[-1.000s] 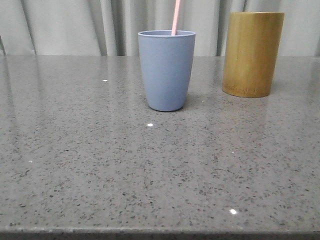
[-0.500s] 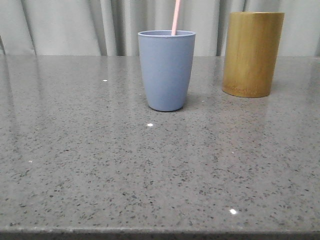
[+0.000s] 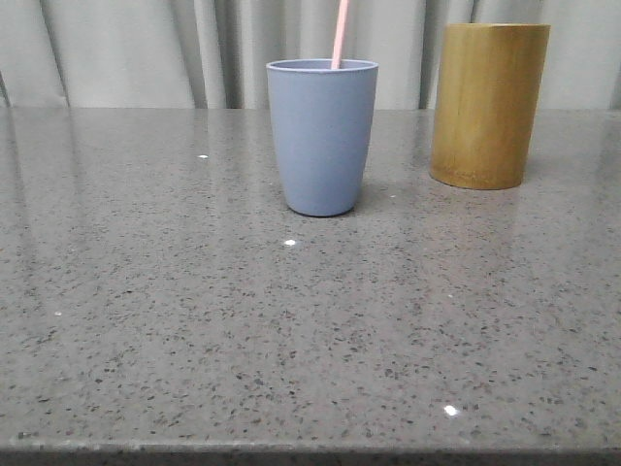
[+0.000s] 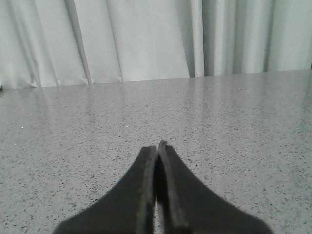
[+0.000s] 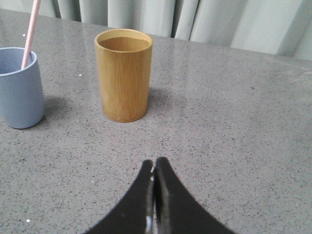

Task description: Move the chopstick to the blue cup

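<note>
Chopstick [image 3: 339,34] in the blue cup [image 3: 321,136] — lower end inside, shaft leaning on the back rim, top running out of the front view. Leans because far longer than the cup is tall; the rim is the only support. Judged: transfer complete, nothing left to carry.

Right claw [image 5: 154,171] clenched, 2 fingers pressed tip to tip, grasping nothing. Hangs low over bare grey stone table [image 5: 234,126]. Well ahead of the tips, the bamboo holder [image 5: 124,74] — upright, open mouth, no stick visible in what shows of its inside. Blue cup beside that, further off to the same side, well apart from the claw. Looks like a parked pose: clear of both vessels so as not to knock the leaning stick.

Left claw [image 4: 157,153] likewise clenched and empty, tips meeting over open table, curtain [image 4: 146,39] far ahead. Nothing within reach of it.

Risk, as judged: tall stick in a short cup — tips easily if nudged.
</note>
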Controlling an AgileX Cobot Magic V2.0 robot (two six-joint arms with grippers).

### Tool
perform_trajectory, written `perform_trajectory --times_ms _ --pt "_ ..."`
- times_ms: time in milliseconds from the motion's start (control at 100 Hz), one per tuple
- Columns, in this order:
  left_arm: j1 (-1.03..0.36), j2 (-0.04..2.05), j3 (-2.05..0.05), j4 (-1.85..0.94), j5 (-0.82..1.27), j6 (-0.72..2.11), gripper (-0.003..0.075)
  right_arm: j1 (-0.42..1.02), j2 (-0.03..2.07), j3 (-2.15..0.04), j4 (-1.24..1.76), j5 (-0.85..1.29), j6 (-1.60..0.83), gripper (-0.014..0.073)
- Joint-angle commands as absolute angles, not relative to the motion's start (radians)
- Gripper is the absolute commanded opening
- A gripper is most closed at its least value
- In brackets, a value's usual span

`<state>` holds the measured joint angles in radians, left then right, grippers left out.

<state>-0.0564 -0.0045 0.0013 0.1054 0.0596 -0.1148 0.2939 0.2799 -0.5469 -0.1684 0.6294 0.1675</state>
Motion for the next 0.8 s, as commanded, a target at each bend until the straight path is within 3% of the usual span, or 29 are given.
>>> perform_trajectory --times_ms 0,360,650,790 --pt "-0.052 -0.037 0.010 0.107 -0.025 -0.127 -0.0019 0.268 0.226 -0.490 -0.192 0.481 0.155 -0.0067" --pt "-0.052 -0.037 0.010 0.107 -0.025 -0.127 -0.0019 0.095 -0.032 -0.166 -0.137 0.234 0.155 -0.0067" --pt "-0.052 -0.037 0.010 0.107 -0.025 -0.127 -0.0019 0.026 -0.030 0.027 -0.077 -0.065 0.155 -0.0067" --pt "-0.052 -0.037 0.010 0.107 -0.025 -0.127 -0.0019 0.026 -0.030 0.027 -0.078 -0.063 0.155 -0.0067"
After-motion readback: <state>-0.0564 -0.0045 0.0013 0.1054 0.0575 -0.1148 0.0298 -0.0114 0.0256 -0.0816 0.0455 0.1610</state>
